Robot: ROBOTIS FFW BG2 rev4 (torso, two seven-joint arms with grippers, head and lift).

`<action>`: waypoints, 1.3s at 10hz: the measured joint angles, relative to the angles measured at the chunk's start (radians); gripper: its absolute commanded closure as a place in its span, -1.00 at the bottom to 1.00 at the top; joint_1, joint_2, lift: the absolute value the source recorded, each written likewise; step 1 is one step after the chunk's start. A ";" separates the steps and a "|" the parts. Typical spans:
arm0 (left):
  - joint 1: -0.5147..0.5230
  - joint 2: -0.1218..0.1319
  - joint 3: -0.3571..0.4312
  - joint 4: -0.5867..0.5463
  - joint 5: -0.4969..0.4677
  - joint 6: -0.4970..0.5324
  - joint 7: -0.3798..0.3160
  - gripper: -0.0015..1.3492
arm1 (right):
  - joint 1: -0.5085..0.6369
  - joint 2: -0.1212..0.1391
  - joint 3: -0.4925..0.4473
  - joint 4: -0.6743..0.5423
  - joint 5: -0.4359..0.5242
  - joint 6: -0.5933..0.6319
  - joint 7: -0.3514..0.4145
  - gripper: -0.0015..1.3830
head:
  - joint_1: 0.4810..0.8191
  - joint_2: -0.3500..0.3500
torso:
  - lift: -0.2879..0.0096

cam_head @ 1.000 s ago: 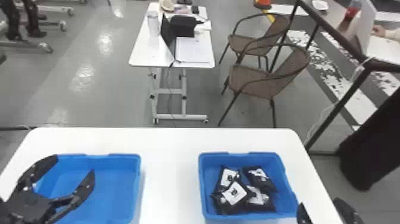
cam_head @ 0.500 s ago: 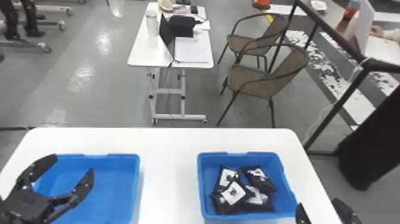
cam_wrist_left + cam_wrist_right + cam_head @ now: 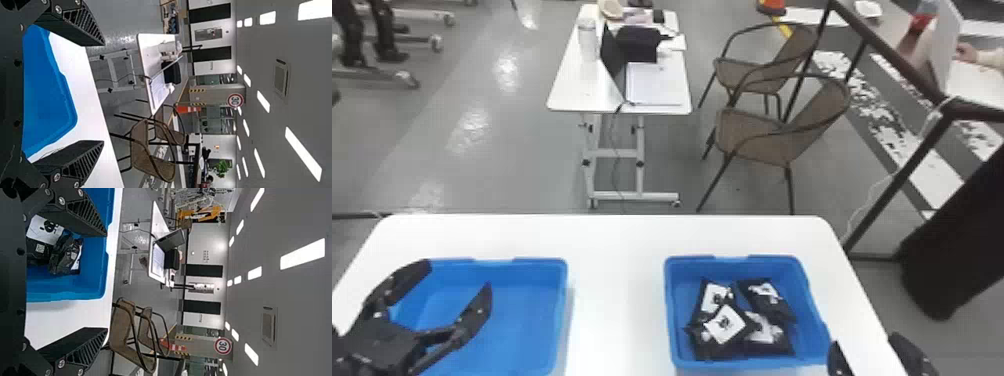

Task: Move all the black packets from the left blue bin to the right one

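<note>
White table (image 3: pixel 617 280) across foreground. Smaller desk (image 3: pixel 567 92) beyond table's far edge. Two brown chairs (image 3: pixel 752 132) beyond table, farther right. Left blue bin (image 3: pixel 559 310) on table's left part, right blue bin (image 3: pixel 673 310) on table's right part. Left gripper (image 3: pixel 459 274) above table's left part, fingers spread wide; right gripper (image 3: pixel 864 341) by table's right edge, fingers spread. Black packets (image 3: pixel 724 325), piled, on table's right part, inside right bin.

Table (image 3: pixel 617 235) across bottom of the head view frame. Left bin (image 3: pixel 560 300) on it, lower left; right bin (image 3: pixel 675 305) on it, lower right, apart from left bin. Packets (image 3: pixel 725 324) in right bin, some overlapping. Desk (image 3: pixel 569 92) behind table, upper centre, with laptop (image 3: pixel 613 59) on it, bottle (image 3: pixel 588 40) left of laptop. Two chairs (image 3: pixel 757 135) right of desk, one behind the other.
</note>
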 measured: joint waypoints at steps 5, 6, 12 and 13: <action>-0.006 0.000 0.000 0.005 0.003 0.009 -0.011 -0.79 | 0.002 0.000 0.004 -0.001 0.000 0.002 0.000 -0.76 | 0.27 -0.33 | 0.94; -0.007 0.002 0.000 0.005 0.004 0.011 -0.013 -0.79 | 0.002 0.000 0.004 -0.003 0.002 0.003 0.000 -0.76 | 0.27 -0.33 | 0.94; -0.011 -0.004 -0.010 0.011 0.008 0.016 -0.014 -0.79 | 0.003 0.000 0.009 -0.004 0.000 0.005 0.000 -0.76 | 0.27 -0.35 | 0.94; -0.011 -0.004 -0.011 0.012 0.010 0.016 -0.014 -0.79 | 0.004 0.000 0.009 -0.004 -0.004 0.010 0.000 -0.76 | 0.27 -0.35 | 0.94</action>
